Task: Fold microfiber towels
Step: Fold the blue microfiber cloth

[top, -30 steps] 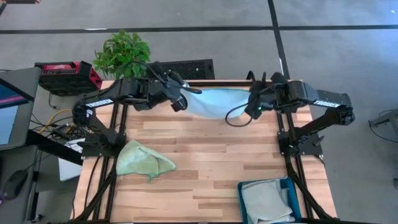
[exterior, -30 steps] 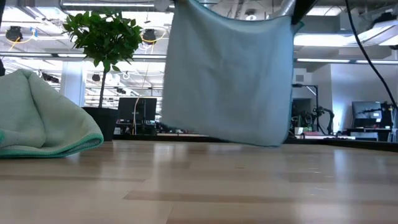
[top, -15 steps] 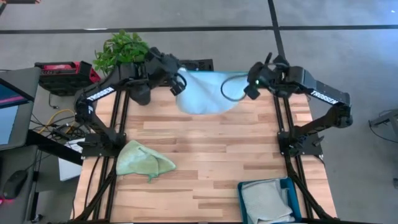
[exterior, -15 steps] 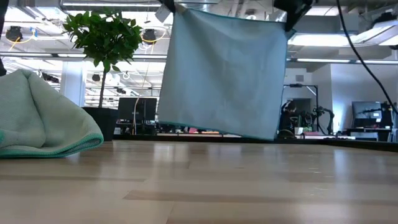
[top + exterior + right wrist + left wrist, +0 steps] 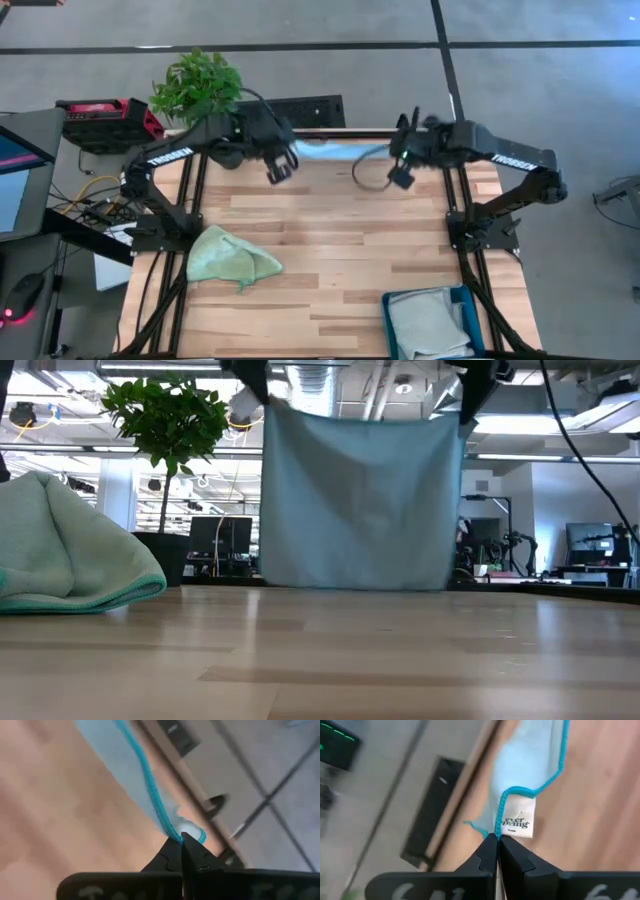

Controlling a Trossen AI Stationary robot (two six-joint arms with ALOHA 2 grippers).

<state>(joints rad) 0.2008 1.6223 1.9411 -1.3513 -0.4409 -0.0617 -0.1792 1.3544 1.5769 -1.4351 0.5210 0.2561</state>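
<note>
While both fingers pinch its corners, the blue towel (image 5: pixel 355 500) hangs above the table (image 5: pixel 330 660).

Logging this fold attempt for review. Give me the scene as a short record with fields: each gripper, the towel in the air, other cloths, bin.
left gripper: shut on a top corner of the light blue towel, by its white tag
right gripper: shut on the other top corner
light blue towel: hanging flat between both grippers over the table's far edge, lower edge close to the tabletop
light green towel: crumpled on the wooden table, left side
teal bin: near right corner, a grey cloth inside
</note>
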